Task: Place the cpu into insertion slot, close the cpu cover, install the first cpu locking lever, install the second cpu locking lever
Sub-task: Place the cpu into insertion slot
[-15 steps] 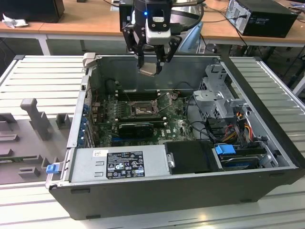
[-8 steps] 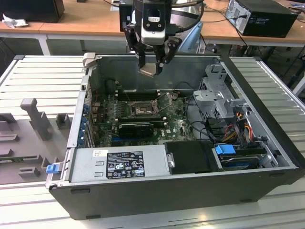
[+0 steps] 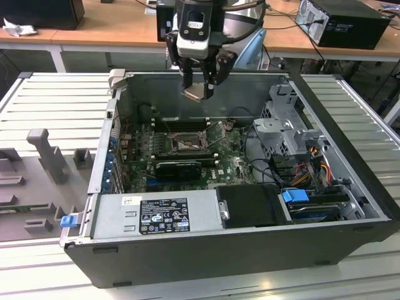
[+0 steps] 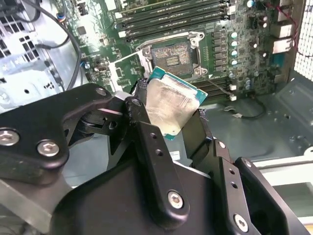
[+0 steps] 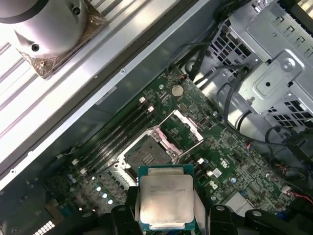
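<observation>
Two black fingers (image 4: 146, 139) of the gripper (image 3: 199, 87) are clamping the cpu (image 5: 165, 199) by its opposite edges, so the pincer is closed on the chip and nothing else. From where I am standing, the chip is hanging tilted above the open computer case (image 3: 187, 250), toward its far side. It is well apart from the insertion slot (image 3: 186, 144), which is lying lower down and nearer on the green board (image 3: 232, 167).

The chip is looking like a thin square: a pale silver-beige metal face, faintly smudged and catching the light, sitting on a green rim that is peeking out around it in both wrist views.

I am judging it to be light and quite stiff, so weight is hardly mattering here. The smooth metal top is probably slippery, and the underside (hidden from me) is likely the delicate part, as is the fine grid in the socket. Taking it by the bare side edges, as the fingers are doing, is seeming the sensible hold, with the flat faces kept untouched.

Beside the socket, the cpu cover (image 5: 180, 128) is appearing to stand swung up, leaving the dark square exposed.
</observation>
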Robot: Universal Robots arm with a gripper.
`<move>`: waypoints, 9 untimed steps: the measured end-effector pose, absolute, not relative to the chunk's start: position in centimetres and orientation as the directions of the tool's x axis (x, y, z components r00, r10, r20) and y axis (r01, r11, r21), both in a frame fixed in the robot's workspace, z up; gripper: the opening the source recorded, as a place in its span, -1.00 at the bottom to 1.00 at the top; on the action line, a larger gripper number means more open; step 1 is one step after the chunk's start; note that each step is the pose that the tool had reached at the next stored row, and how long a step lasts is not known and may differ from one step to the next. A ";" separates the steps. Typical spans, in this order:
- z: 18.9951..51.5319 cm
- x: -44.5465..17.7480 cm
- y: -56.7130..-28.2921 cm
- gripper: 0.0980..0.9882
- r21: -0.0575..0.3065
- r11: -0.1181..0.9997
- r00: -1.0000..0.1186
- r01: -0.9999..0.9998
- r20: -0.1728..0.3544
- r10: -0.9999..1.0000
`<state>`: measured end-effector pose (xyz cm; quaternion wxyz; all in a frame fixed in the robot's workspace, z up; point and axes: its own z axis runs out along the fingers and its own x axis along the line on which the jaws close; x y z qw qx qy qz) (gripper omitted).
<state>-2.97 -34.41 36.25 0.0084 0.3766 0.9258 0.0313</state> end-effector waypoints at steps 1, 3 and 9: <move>36.2 -3.0 -34.4 -0.03 0.064 0.704 -0.706 0.707 0.008 0.708; 36.2 -3.0 -34.4 -0.03 0.063 0.686 -0.688 0.725 0.007 0.726; 36.2 -3.0 -34.4 -0.03 0.062 0.622 -0.624 0.780 0.005 0.782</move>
